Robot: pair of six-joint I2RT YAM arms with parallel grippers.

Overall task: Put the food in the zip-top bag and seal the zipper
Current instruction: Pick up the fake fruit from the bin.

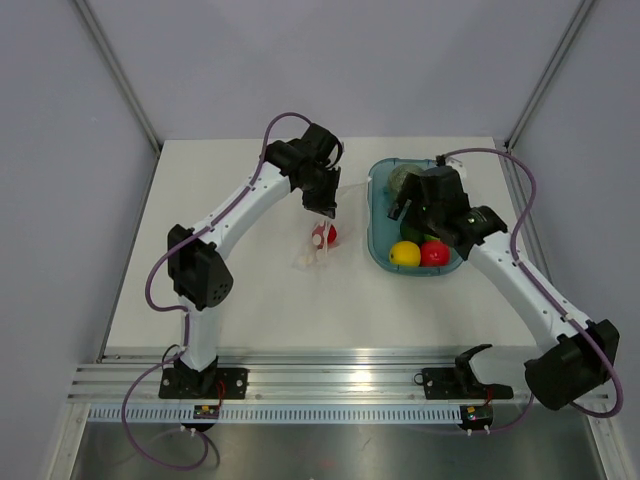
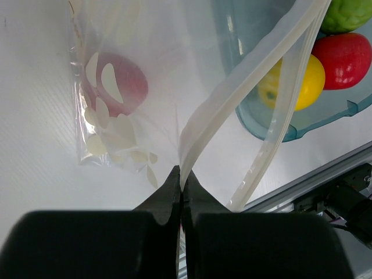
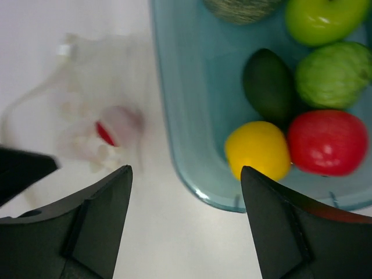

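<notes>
My left gripper (image 2: 182, 181) is shut on the zipper (image 2: 244, 87) at the mouth of the dotted clear zip-top bag (image 2: 110, 133). It holds the mouth up above the table, and the bag hangs open below it (image 1: 312, 252). A red food piece (image 2: 125, 87) lies inside the bag. My right gripper (image 3: 186, 171) is open and empty, hovering over the left part of the blue tray (image 3: 192, 87). The tray holds yellow (image 3: 257, 148), red (image 3: 325, 142), dark green (image 3: 268, 84), rough light green (image 3: 334, 72) and bright green (image 3: 317, 17) pieces, and a grey-green ball (image 3: 238, 6).
The blue tray (image 1: 376, 205) sits at the back right of the white table, just right of the bag. The left gripper (image 1: 325, 207) and right gripper (image 1: 405, 208) are close together. Grey walls enclose the table; an aluminium rail (image 1: 340, 385) runs along the near edge.
</notes>
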